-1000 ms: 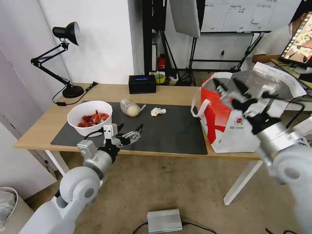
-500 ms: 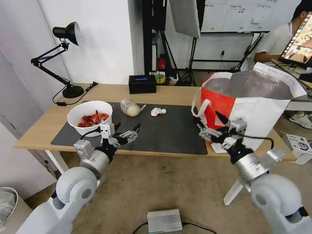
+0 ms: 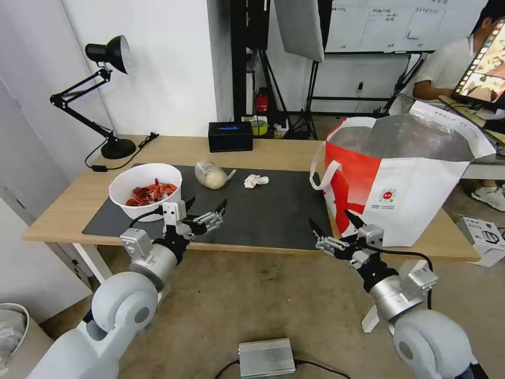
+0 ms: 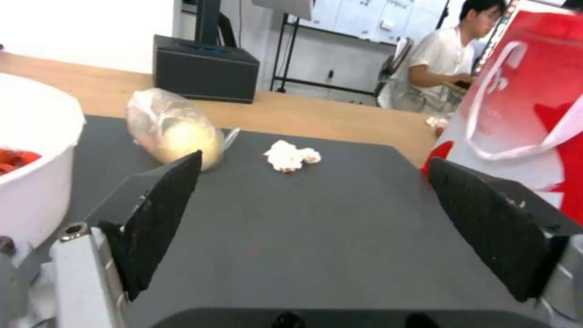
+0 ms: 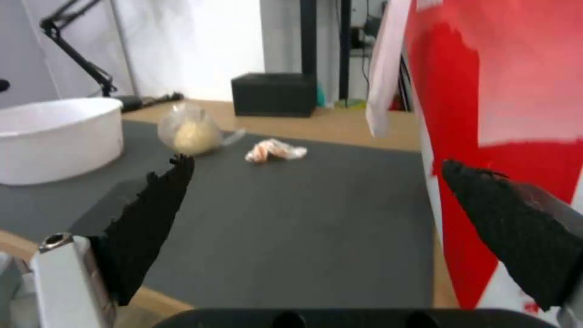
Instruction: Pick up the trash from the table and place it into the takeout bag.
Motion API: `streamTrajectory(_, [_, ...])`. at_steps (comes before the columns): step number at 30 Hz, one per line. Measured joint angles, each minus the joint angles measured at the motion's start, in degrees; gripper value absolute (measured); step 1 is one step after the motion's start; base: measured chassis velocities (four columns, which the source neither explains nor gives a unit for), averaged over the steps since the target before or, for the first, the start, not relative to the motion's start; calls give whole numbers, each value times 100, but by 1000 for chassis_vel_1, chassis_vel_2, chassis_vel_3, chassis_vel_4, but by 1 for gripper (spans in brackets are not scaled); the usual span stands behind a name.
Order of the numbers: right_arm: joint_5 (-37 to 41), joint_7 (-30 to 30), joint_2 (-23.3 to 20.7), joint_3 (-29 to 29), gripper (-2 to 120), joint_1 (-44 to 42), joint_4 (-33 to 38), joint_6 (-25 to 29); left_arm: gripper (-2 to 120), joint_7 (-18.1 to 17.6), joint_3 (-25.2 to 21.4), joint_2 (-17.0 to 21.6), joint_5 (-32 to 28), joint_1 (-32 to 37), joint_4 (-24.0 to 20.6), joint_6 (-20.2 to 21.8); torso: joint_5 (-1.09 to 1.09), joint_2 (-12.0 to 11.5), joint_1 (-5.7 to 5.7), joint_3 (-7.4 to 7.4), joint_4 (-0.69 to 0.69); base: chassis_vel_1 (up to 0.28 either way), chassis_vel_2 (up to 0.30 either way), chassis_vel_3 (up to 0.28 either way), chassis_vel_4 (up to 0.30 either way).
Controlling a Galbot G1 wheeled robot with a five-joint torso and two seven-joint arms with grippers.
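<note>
1. I see a black desk lamp [image 3: 108, 58] at the upper left of my head view, its round base low on the left.
2. A black tissue box [image 3: 230, 136] sits at upper centre.
3. A silver metal box [image 3: 266, 357] lies on the floor at bottom centre.
4. A small white device [image 3: 485, 236] rests at the right edge.

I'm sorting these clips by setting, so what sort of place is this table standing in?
Probably a lab or studio workspace rather than a home. Behind the table stand light stands with a softbox, a whiteboard hangs on the far wall, and a person sits at a monitor.
</note>
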Motion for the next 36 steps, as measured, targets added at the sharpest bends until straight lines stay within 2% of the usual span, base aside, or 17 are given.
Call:
streamTrajectory(25, [-257,130,71,-257,100,-94,90,-336,100,32,-262,70,285,236,-76,267,1,0,0,0,0,0,0,0,0])
streamTrajectory(36, [93,162,-72,-573,100,484,58,-639,100,81,-495,75,285,392,-130,268,0,-1,0,1,1,0,0,0,0])
